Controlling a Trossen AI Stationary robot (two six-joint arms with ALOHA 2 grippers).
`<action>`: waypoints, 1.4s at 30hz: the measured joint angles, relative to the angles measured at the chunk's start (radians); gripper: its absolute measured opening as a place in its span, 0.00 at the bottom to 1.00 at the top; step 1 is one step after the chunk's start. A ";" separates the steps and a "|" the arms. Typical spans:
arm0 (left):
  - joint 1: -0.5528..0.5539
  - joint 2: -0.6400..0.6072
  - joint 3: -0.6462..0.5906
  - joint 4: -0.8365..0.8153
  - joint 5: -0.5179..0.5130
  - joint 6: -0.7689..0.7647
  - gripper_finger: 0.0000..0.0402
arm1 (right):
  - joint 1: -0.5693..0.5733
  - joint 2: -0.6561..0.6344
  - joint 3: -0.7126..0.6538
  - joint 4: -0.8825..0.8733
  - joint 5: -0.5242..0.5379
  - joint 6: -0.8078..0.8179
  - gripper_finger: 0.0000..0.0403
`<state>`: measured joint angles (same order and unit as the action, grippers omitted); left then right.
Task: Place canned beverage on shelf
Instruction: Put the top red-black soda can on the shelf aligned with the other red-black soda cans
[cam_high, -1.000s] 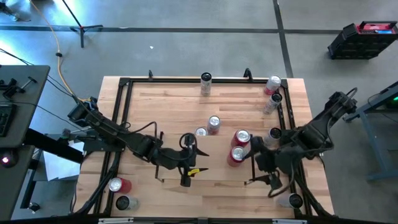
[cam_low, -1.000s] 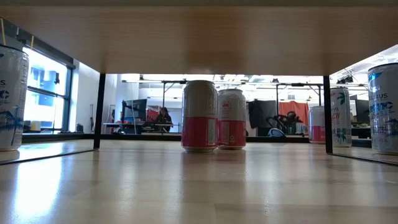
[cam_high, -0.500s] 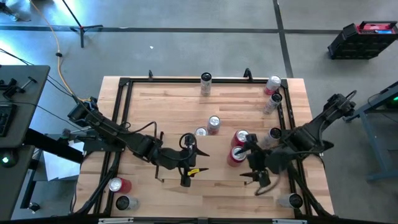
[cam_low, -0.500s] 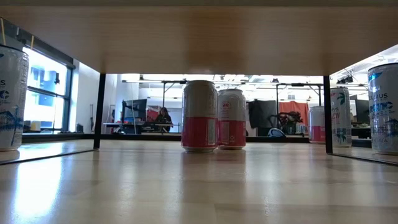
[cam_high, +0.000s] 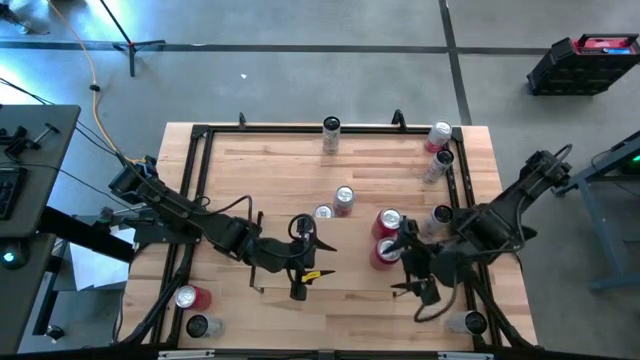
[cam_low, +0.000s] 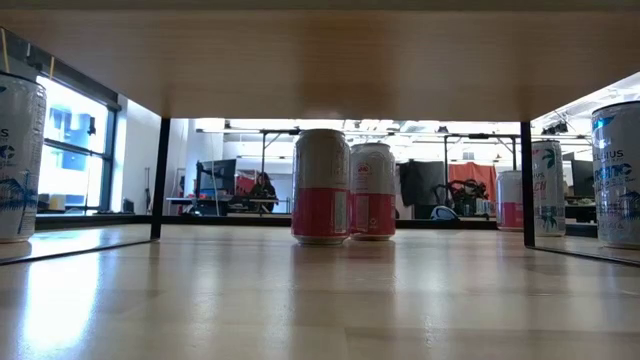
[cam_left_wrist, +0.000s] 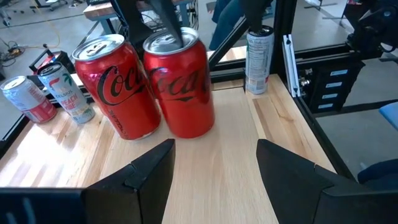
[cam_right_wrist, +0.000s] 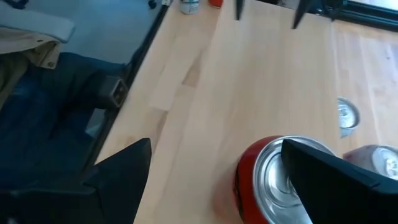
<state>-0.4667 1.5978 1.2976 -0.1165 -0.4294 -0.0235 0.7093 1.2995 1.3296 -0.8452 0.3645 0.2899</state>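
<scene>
Two red Coca-Cola cans stand upright side by side right of the shelf's middle, the far one (cam_high: 389, 220) and the near one (cam_high: 383, 252). The shelf (cam_high: 270, 170) is the raised light-wood board on thin black legs. My right gripper (cam_high: 400, 266) hangs open just above and beside the near can (cam_right_wrist: 273, 180); the can's top sits close to one finger (cam_right_wrist: 336, 180), and I cannot tell whether they touch. My left gripper (cam_high: 322, 250) waits open at the shelf's middle, pointing at both cans (cam_left_wrist: 180, 84), nothing between its fingers (cam_left_wrist: 214, 162).
A silver-and-pink can (cam_high: 344, 198) and another like it (cam_high: 322, 212) stand left of the red pair. More cans stand at the far rail (cam_high: 331, 130), along the right rail (cam_high: 440, 160) and at the near corners (cam_high: 187, 296), (cam_high: 470, 322). Bare wood lies far left.
My right gripper has edged a little toward the table's left, closer to the near red can, and turned slightly; it stays open. The near red can has shifted slightly right and toward the front; the other cans and my left gripper have kept still.
</scene>
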 joint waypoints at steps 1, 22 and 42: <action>0.000 0.000 0.000 0.000 0.000 0.000 0.54 | 0.009 -0.001 0.000 -0.001 0.000 0.003 0.85; -0.001 -0.012 -0.001 -0.062 0.000 0.001 0.54 | 0.065 -0.077 -0.004 -0.111 0.035 0.128 0.85; 0.003 -0.186 -0.001 -0.323 -0.007 0.056 0.54 | 0.026 -0.080 -0.003 -0.046 -0.032 0.095 0.85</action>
<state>-0.4636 1.4120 1.2968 -0.4390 -0.4359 0.0329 0.7353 1.2199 1.3262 -0.8915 0.3328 0.3847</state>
